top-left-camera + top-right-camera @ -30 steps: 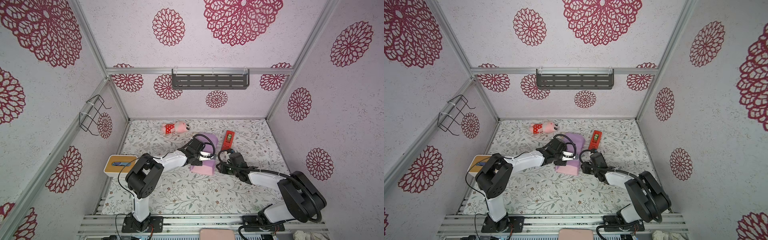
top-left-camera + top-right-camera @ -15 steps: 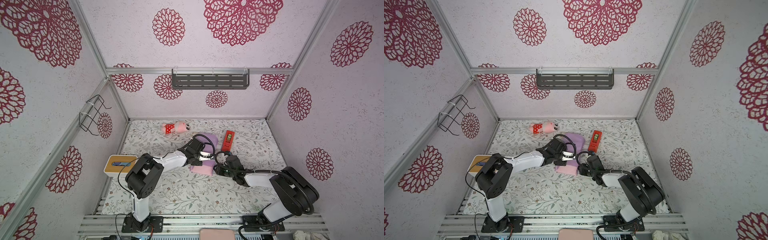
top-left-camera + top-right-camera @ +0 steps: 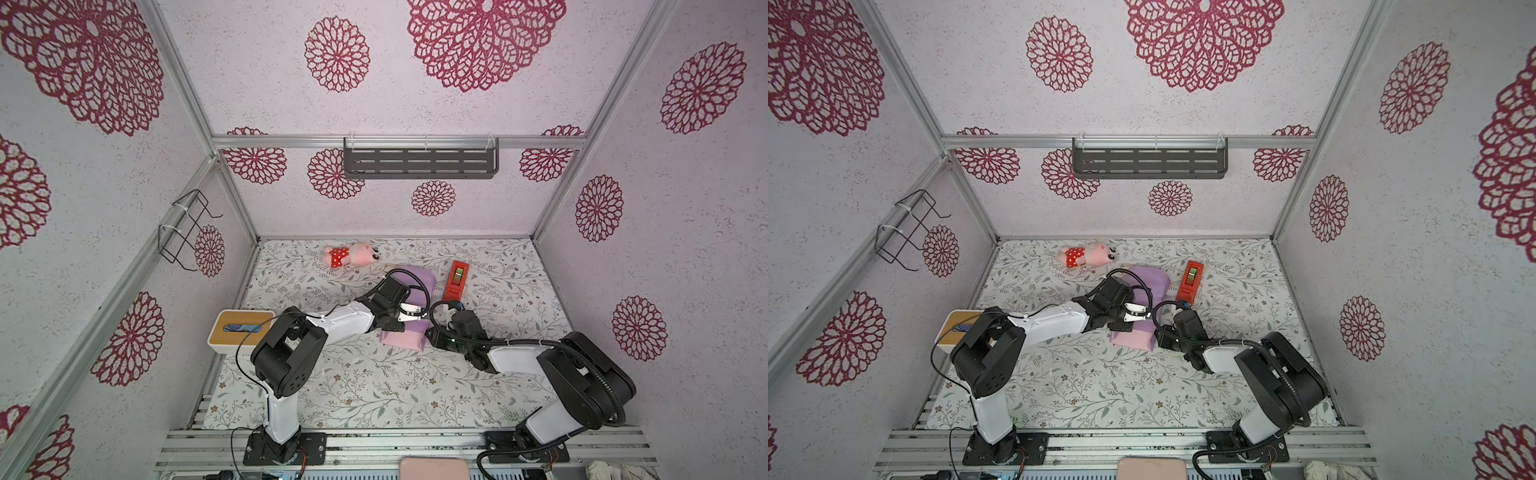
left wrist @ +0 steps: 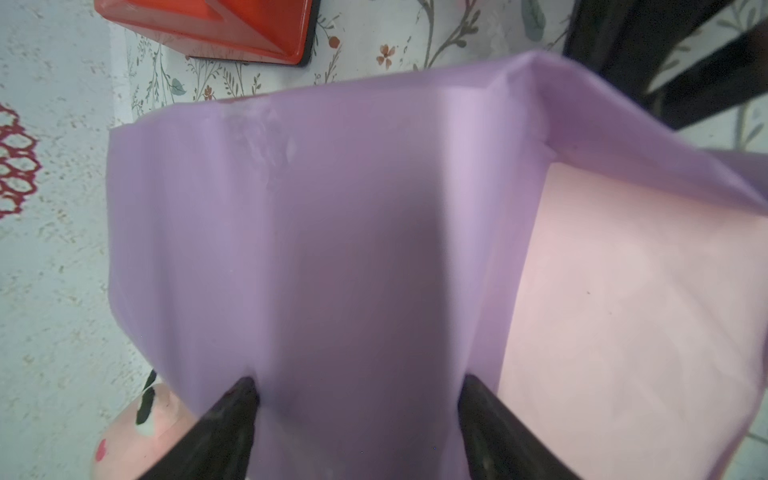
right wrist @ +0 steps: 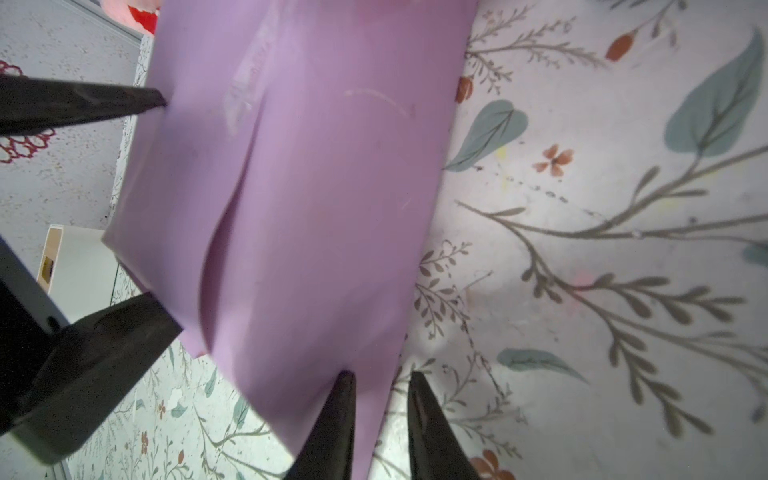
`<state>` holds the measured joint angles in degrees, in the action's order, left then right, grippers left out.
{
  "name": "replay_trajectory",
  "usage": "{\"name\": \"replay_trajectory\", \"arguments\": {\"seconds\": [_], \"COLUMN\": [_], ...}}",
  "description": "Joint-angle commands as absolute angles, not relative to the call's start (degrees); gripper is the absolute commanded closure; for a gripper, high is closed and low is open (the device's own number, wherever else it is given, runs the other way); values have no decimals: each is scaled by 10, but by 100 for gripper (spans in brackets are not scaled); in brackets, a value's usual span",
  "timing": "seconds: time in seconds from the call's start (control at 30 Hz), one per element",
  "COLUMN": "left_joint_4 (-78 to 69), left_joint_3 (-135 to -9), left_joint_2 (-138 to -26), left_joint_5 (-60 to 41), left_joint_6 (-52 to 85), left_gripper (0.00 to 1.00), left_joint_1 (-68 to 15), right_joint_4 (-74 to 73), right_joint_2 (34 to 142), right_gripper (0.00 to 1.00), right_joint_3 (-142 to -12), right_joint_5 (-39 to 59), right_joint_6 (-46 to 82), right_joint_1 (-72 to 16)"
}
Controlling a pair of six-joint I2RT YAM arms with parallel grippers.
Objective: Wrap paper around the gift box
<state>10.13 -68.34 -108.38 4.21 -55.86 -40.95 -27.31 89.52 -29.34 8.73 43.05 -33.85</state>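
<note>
- Lilac paper (image 3: 419, 280), pink on its inner face, mid-table, folded up over a blocky form; likely the box, fully hidden underneath.
- Thin, light and floppy by the look of it: soft creases, one loose fold bulging along the top. Probably quick to crumple, tear or spring open if let go.
- Likely smooth enough to slide over cardboard, so best pinned against a firm box face rather than tugged.
- Left gripper (image 4: 357, 386) stretched in from the left, jaws wide, fingertips (image 4: 232, 407) pressed into the paper on two opposite sides, clamping it to the form beneath.
- Right gripper (image 5: 380, 399) low at the near right corner of the bundle, jaws narrow yet apart, a free paper edge at the gap; not pinched, as far as can be told.
- Best hold, seemingly: that free edge, close to a corner, in a flat pinch.
- Edges: pink flap spread flat on the table (image 3: 374, 386) at the near side; red tape dispenser (image 3: 457, 278) just beside the far right edge; plush toy (image 3: 353, 255) far left, apart; tissue box (image 3: 241, 328) at the left edge.
- Open room: wide bare table near and right; tight only by the dispenser.
</note>
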Motion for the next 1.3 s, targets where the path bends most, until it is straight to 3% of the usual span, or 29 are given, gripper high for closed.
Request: {"name": "replay_trajectory", "arguments": {"seconds": [0.0, 0.57, 1.27], "left_joint_4": [121, 121, 124], "left_joint_3": [-669, -670, -674], "left_joint_2": [-1080, -1081, -1083], "left_joint_5": [39, 42, 51], "left_joint_6": [-562, -562, -562], "left_gripper": [22, 22, 23], "left_joint_1": [-413, -415, -417], "right_joint_4": [-310, -343, -244], "right_joint_2": [902, 906, 835], "right_gripper": [75, 80, 85], "right_joint_3": [-299, -298, -313], "right_joint_5": [79, 69, 73], "right_joint_6": [447, 474, 433], "right_joint_1": [-346, -349, -329]}}
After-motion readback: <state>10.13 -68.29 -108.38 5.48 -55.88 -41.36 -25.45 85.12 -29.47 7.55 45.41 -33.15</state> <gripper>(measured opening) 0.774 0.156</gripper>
